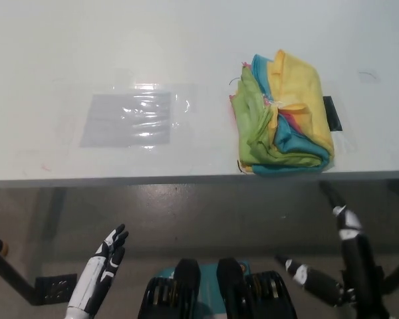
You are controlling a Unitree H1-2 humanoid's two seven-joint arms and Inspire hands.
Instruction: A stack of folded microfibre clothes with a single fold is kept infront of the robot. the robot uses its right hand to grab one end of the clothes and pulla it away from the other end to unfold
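The folded cloths (284, 116) lie up the table, straight ahead of the right hand (332, 239), whose fingers are spread and empty, far nearer than the open left hand (110, 256).

no readable text, labels or numbers

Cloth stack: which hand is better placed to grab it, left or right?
Right. The folded cloth stack lies on the table's right side, near the front edge, directly above the black right hand. The white left hand rests low at lower left, well off to the side.
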